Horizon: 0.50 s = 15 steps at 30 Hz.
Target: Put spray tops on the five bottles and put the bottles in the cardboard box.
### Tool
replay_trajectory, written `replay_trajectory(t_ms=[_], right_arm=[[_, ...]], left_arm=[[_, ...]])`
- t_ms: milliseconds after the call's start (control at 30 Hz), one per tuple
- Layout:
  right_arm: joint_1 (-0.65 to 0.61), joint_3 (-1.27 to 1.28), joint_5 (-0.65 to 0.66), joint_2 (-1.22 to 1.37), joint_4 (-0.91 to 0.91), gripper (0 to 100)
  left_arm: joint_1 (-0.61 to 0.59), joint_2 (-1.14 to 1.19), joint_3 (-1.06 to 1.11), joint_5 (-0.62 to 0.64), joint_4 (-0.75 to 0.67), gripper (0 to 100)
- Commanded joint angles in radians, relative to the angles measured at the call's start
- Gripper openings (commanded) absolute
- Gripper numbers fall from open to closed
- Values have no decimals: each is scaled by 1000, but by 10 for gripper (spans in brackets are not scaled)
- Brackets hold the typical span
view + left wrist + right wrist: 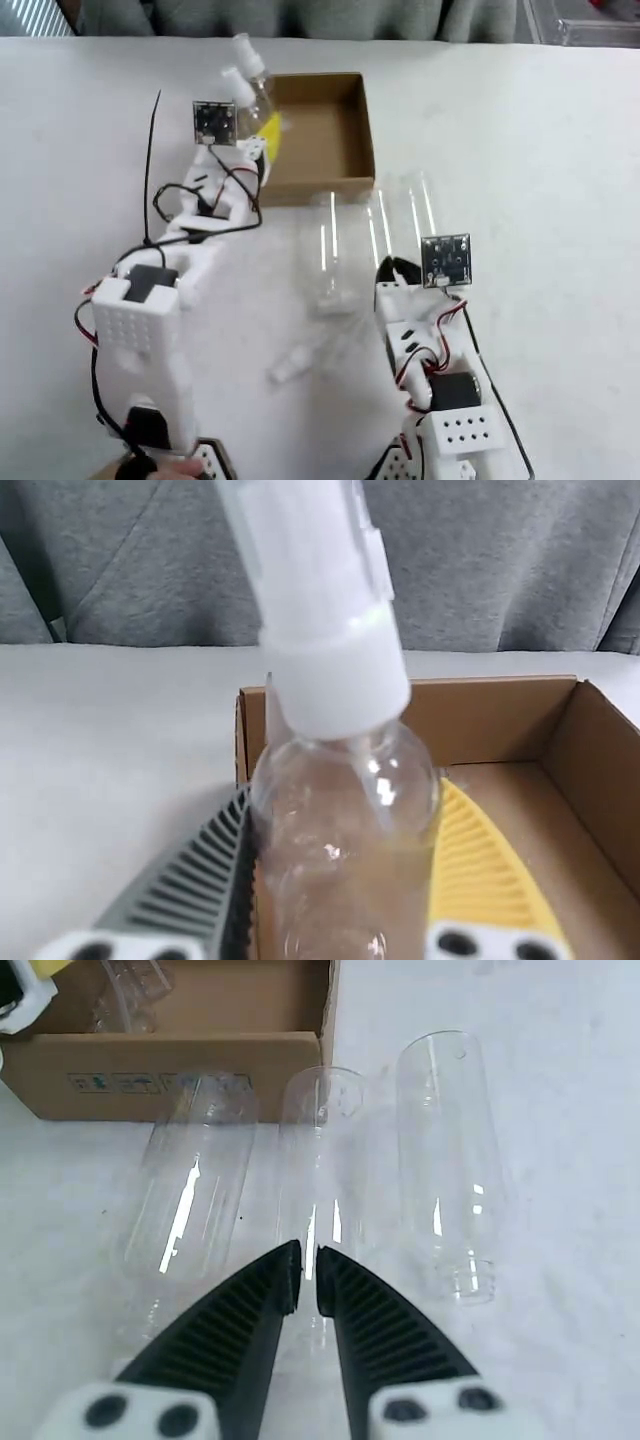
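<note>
My left gripper (258, 128) is shut on a clear bottle (256, 97) with a white spray top (243, 55), held at the left wall of the cardboard box (320, 186). In the left wrist view the bottle (345, 840) sits between the grey and yellow fingers, its spray top (320, 610) pointing up, with the box (500, 720) behind. Three uncapped clear bottles (325, 255) (380, 225) (420, 210) lie side by side in front of the box. My right gripper (308, 1265) is shut and holds nothing, just above the neck end of the middle bottle (320, 1150).
A loose white spray top (293, 362) lies on the table between the two arms. The box wall (170, 1070) stands just beyond the lying bottles. White tabletop stretches to the right of the box and bottles. A grey curtain hangs behind the table.
</note>
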Motion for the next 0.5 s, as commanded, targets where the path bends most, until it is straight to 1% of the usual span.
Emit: replay_trajectory(t_ms=[0,100,400,467], right_arm=[[8,9,3,-2,-13,15],[7,9,5,-2,-13,15],[7,9,9,-4,13,15],[5,9,9,-4,13,15]], left_arm=[[-8,-16,-12,2,9,273],[-21,-28,-20,2,51,275],[-35,-74,14,2,51,277],[-35,-74,15,2,52,299]])
